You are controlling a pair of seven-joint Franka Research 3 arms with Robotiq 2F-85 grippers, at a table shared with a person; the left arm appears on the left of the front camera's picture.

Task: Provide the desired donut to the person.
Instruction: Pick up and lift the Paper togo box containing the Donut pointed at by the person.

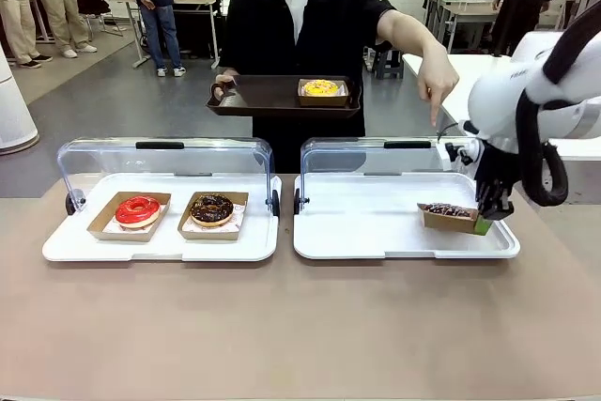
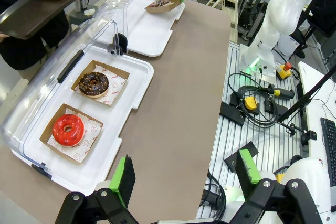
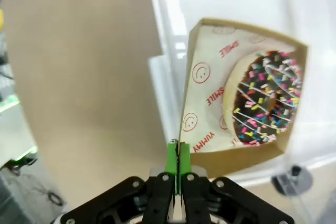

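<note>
From the front, the person (image 1: 299,39) stands at the far side holding a dark serving tray (image 1: 272,99) that already carries a yellow donut in a box (image 1: 322,91), and points a hand (image 1: 437,77) down toward the right white tray (image 1: 376,223). There the right gripper (image 1: 490,213) is clenched on the near corner of the cardboard box (image 1: 449,217) of the sprinkled chocolate donut (image 1: 445,209), which looks slightly tipped, as if barely off the tray. The left white tray (image 1: 160,232) holds a red glazed donut (image 1: 138,210) and a chocolate donut (image 1: 211,208), both in boxes. In the left wrist view the left gripper (image 2: 184,174) hangs with its green pads (image 2: 123,178) wide apart and nothing between them, over the table edge just beside the left tray; it has no part in this step. In the right wrist view the pads (image 3: 171,159) pinch only the thin side wall of the box, with the sprinkled donut sitting out to one side of the grip. Since the load hangs off a single paper wall, the lift is best done slowly and kept level, avoiding wrist roll that would let the donut slide. Rise enough to clear the tray's rim and the open clear lid (image 1: 376,155) behind it, then carry across to the free space on the serving tray beside the yellow donut.
</note>
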